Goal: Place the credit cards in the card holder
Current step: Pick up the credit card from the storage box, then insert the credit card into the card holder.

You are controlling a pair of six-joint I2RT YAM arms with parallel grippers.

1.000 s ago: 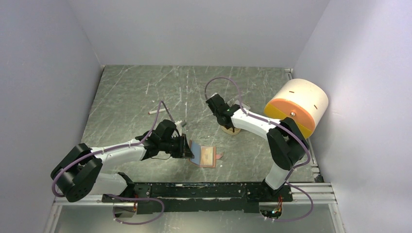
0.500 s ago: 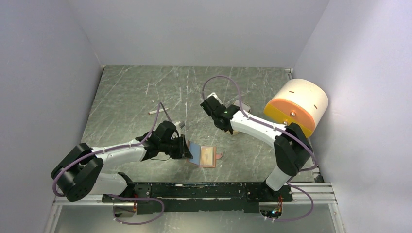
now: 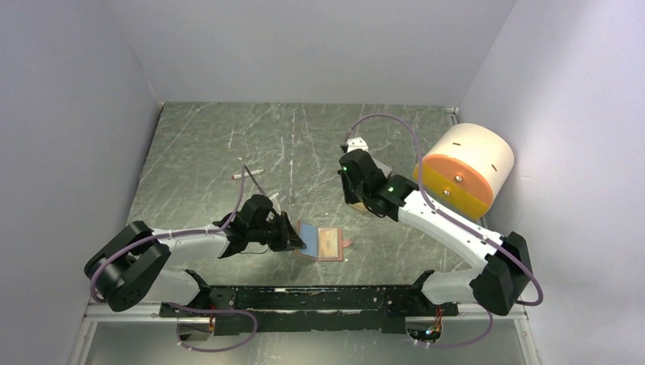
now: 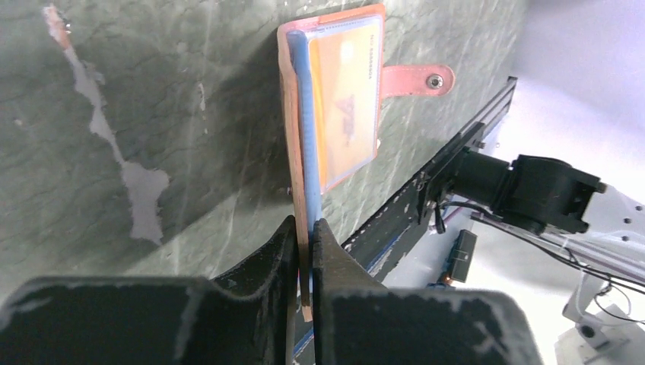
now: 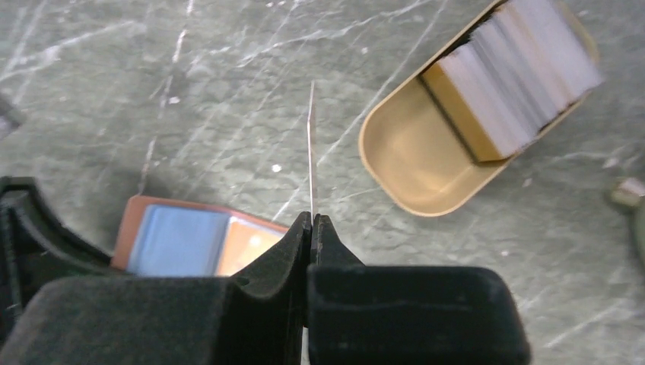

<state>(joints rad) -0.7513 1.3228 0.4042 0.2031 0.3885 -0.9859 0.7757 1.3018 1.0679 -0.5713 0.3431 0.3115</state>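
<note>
Far left on the dark marbled desk [image 3: 198, 152] we see a small white stick [image 3: 243, 174] lying alone, well apart from everything else. Next come the left fingers [image 4: 304, 232], pinched almost fully together on the near edge of the card holder [image 4: 293, 114]. They grip its left leaf, and we cannot tell whether the blue card [image 4: 303, 99] lying against that leaf is caught in the pinch too. The holder lies open on the desk just in front of the arm bases. The orange card [image 4: 346, 114] sits under the clear pocket of its right half, and the snap tab [image 4: 414, 78] sticks out past the right edge. Further right and farther back, the right fingers [image 5: 311, 220] are pressed shut on a thin whitish card [image 5: 311, 144]. We see this card only edge-on, held above the desk and touching neither the holder nor the tray. Beyond it the tan tray [image 5: 403, 152] with rounded ends holds a stack of pale cards [image 5: 517, 68] standing at one end. At the far right edge of the desk the big cream-and-orange cylinder [image 3: 465, 167] lies on its side.
</note>
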